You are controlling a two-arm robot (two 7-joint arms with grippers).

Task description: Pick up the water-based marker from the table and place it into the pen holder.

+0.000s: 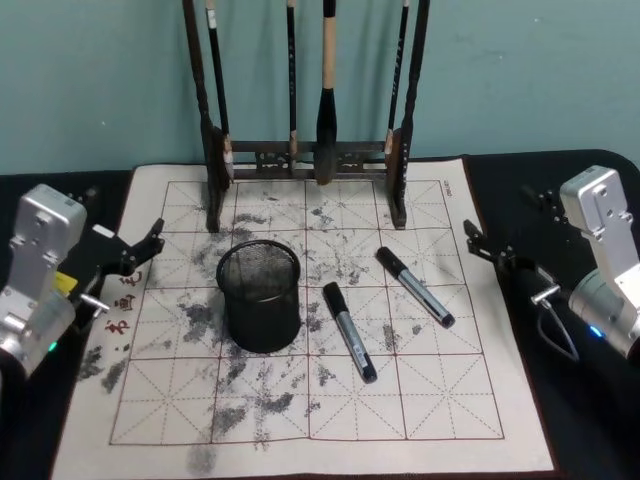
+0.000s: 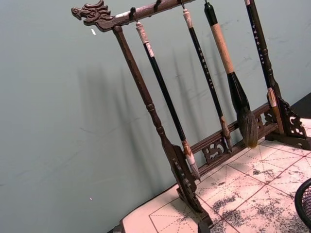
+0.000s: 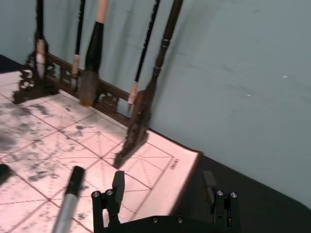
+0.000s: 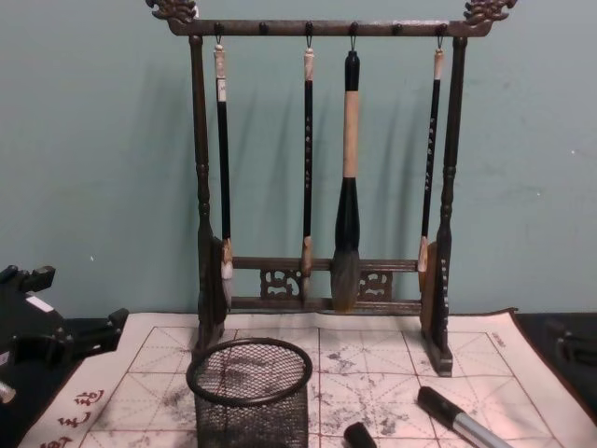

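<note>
Left end effector [image 1: 147, 250] and right end effector [image 1: 476, 241] sit at opposite mat [image 1: 450, 400] edges.

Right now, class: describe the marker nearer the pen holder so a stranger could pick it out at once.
Find the whitish felt mat with red grid lines, below the wooden brush rack. A black mesh pen holder stands on it, with two grey, black-capped markers to its right. Yours is the marker beside the holder, closer to the robot than the other marker.

Even indoor light; soft rack [image 4: 199, 187] shadows on wall [image 4: 93, 140].
</note>
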